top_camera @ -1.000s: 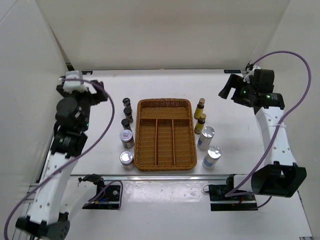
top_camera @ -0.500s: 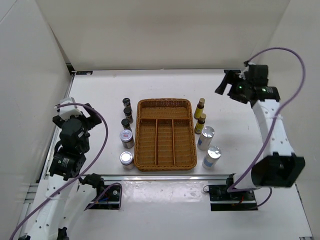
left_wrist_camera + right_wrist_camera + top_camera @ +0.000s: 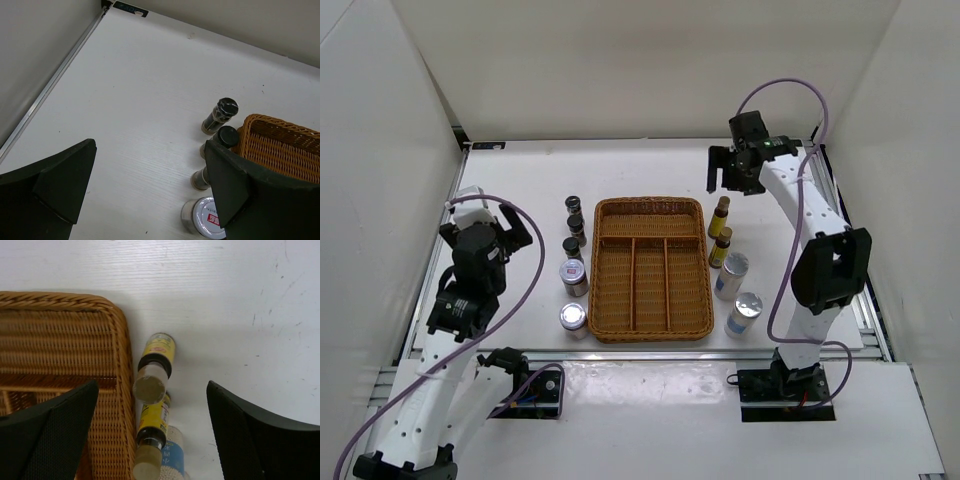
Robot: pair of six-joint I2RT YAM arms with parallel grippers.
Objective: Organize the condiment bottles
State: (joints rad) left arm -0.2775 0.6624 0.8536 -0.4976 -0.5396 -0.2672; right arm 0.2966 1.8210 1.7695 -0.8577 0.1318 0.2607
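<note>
Three tiny dark black-capped bottles (image 3: 575, 224) stand in a row left of the wicker tray (image 3: 650, 305). Two silver-lidded red-labelled jars (image 3: 574, 276) stand nearer. Two amber-yellow bottles (image 3: 721, 228) and two tall white silver-capped cylinders (image 3: 732, 276) stand right of the tray. My left gripper (image 3: 512, 228) is open and empty, left of the dark bottles (image 3: 220, 114), above bare table. A jar (image 3: 206, 218) shows by its right finger. My right gripper (image 3: 732, 185) is open and empty, above the far amber bottle (image 3: 155, 365). The second amber bottle (image 3: 150, 432) and a white cylinder (image 3: 175, 460) stand in front of it.
The tray's compartments hold nothing; its rim also shows in the right wrist view (image 3: 122, 355) and the left wrist view (image 3: 280, 145). White walls enclose the table on three sides. A metal rail (image 3: 650, 352) runs along the near edge.
My right gripper has swung left from the far right edge to above the amber bottles. My left arm has drawn back from the far left corner toward the dark bottles. No bottle has moved.
</note>
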